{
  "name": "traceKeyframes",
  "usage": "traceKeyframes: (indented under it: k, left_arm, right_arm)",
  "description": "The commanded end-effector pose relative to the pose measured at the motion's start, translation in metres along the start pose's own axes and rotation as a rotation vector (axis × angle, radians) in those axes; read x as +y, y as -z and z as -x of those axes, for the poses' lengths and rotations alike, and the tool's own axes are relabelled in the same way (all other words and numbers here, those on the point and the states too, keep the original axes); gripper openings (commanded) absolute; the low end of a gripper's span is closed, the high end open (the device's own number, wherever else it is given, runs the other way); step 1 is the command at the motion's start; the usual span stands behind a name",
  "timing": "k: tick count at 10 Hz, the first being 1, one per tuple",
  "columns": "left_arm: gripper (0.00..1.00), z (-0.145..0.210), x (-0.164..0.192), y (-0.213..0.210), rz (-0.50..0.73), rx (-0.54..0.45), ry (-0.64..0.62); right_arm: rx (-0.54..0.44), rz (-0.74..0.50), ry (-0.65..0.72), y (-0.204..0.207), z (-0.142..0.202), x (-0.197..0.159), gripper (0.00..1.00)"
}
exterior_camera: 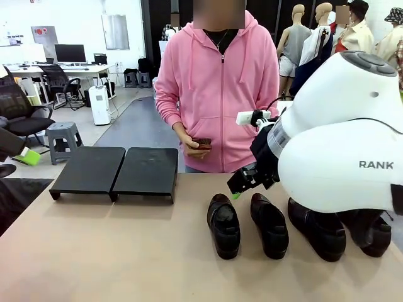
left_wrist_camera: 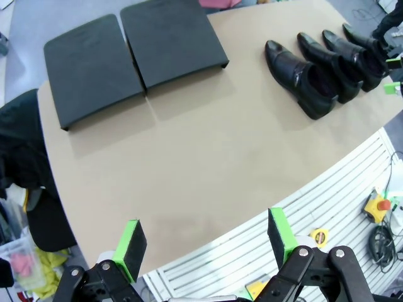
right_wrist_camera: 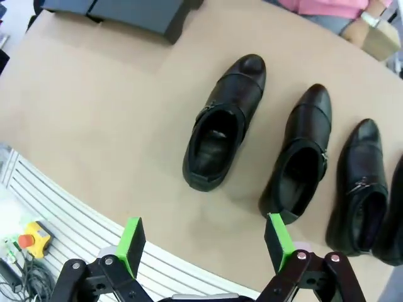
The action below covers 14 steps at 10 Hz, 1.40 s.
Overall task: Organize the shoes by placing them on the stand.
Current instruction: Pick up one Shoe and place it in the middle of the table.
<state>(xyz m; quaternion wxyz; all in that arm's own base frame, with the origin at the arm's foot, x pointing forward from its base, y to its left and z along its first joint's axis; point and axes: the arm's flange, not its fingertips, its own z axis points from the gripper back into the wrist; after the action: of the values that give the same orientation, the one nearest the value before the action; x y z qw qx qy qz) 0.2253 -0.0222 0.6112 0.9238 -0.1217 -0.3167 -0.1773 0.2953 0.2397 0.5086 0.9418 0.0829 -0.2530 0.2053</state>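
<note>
The only legible print is "RANK", in dark capitals on the white casing of the right arm (exterior_camera: 340, 126), further up the arm from the right gripper (exterior_camera: 241, 187) and on the side away from the person. A wall notice (exterior_camera: 43, 33) far beyond the claw is too small to read

White, rounded right arm (exterior_camera: 340, 145) of the robot, lettered "RANK" in grey, with a black wrist section and black fingers (right_wrist_camera: 132, 242) faced in green pads. The person (exterior_camera: 217, 94) wears a pink zip-front hoodie with a front pocket.
</note>
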Motion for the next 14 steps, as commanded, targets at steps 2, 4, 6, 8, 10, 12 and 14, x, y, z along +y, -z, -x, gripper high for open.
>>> traceKeyframes:
  k: [2, 4, 6, 8, 10, 12, 14]
  left_arm:
    - [1.00, 0.000, 0.000, 0.001, 0.014, -0.012, -0.004]
    - [1.00, 0.000, 0.000, 0.001, 0.014, -0.012, -0.004]
    - [1.00, 0.000, 0.000, 0.001, 0.014, -0.012, -0.004]
    - [1.00, 0.000, 0.000, 0.001, 0.014, -0.012, -0.004]
    - [1.00, 0.000, 0.000, 0.001, 0.014, -0.012, -0.004]
    - [1.00, 0.000, 0.000, 0.001, 0.014, -0.012, -0.004]
    - [1.00, 0.000, 0.000, 0.001, 0.014, -0.012, -0.004]
  right_arm:
    - [0.250, 0.165, 0.321, 0.062, -0.042, 0.006, 1.00]
    - [0.305, 0.238, 0.424, 0.115, -0.064, 0.007, 1.00]
    - [0.385, 0.212, 0.407, 0.145, -0.070, 0.004, 1.00]
    - [0.485, 0.206, 0.465, 0.180, -0.077, -0.013, 1.00]
    - [0.527, 0.168, 0.441, 0.198, -0.078, -0.021, 1.00]
    - [0.572, 0.163, 0.485, 0.223, -0.072, -0.033, 1.00]
    - [0.577, 0.170, 0.502, 0.229, -0.067, -0.039, 0.65]
